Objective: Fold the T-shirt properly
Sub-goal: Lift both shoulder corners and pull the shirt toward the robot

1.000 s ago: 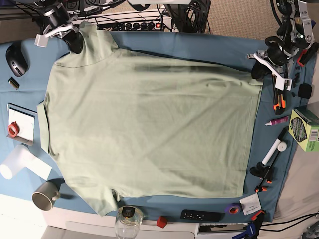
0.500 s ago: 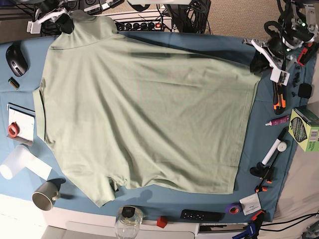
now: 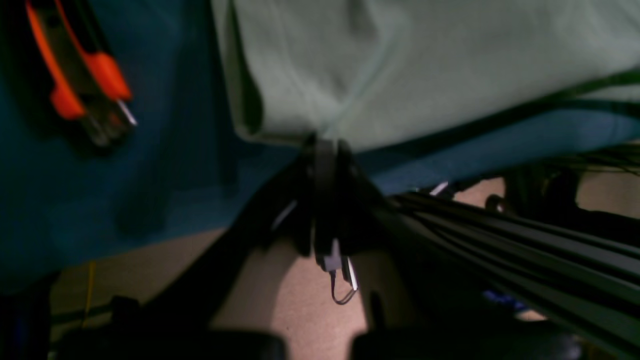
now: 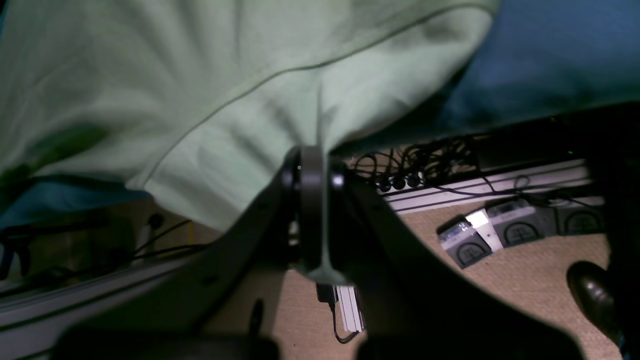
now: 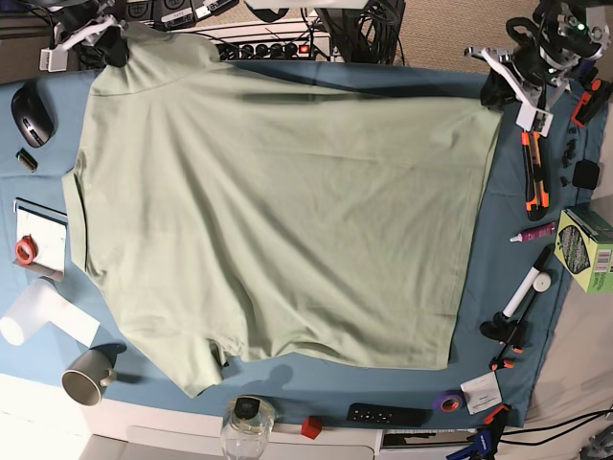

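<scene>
The pale sage-green T-shirt (image 5: 278, 201) lies spread over the teal table cloth (image 5: 498, 259) and is pulled taut along its far edge. My left gripper (image 5: 494, 89) is shut on the shirt's far right hem corner; in the left wrist view the closed jaws (image 3: 325, 145) pinch the cloth (image 3: 400, 65). My right gripper (image 5: 113, 40) is shut on the far left sleeve, past the table's far edge; in the right wrist view (image 4: 312, 155) the sleeve (image 4: 225, 110) hangs from the jaws above the floor.
An orange-black cutter (image 5: 533, 177), marker (image 5: 529, 292), pink tube (image 5: 533, 233) and green box (image 5: 586, 249) lie right of the shirt. A mouse (image 5: 29, 113), tape roll (image 5: 25, 251), mug (image 5: 88, 376), glass jar (image 5: 247, 431), remote (image 5: 388, 415) line the left and near edges. Cables and a power strip (image 5: 268, 43) lie beyond the far edge.
Both grippers have moved toward the far edge of the table, dragging the shirt with them. The shirt has shifted farther and is stretched flatter along its far edge.
</scene>
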